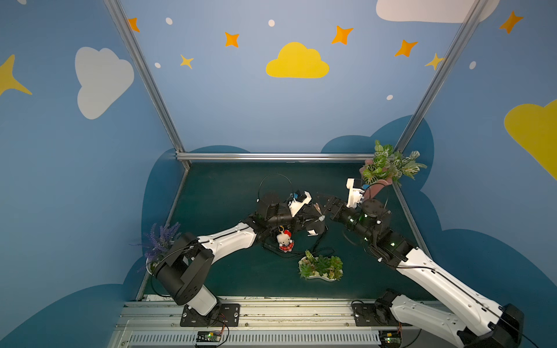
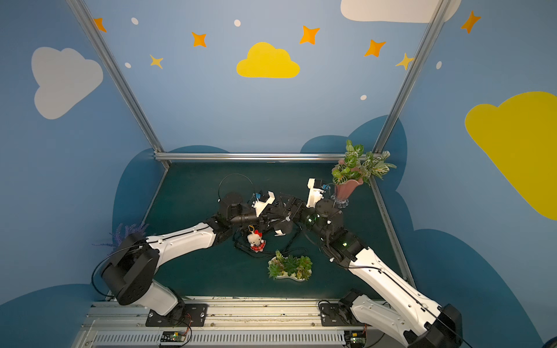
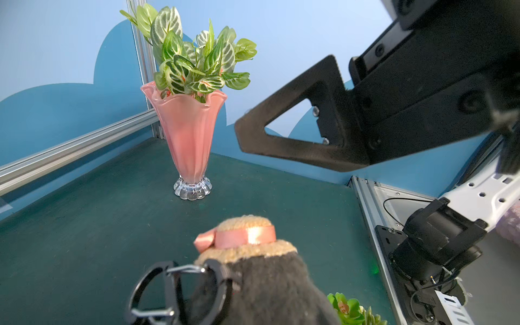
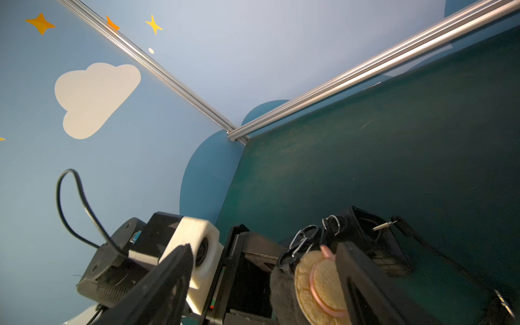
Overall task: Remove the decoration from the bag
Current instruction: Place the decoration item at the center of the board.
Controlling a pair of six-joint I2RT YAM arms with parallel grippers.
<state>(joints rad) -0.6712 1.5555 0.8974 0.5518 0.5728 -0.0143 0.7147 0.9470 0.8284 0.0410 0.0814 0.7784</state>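
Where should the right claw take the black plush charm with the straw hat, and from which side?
Grip the plush charm by its soft black body just under the straw hat, right claw coming crown-on, one finger each side. The body should squash, leaving the metal clip free.

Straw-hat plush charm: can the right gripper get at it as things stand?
Probably yes. In the right wrist view the right gripper stands open with the straw-hat plush charm between its fingers, and nothing blocks it. The metal clips sit close beside the hat, so closing might catch them.
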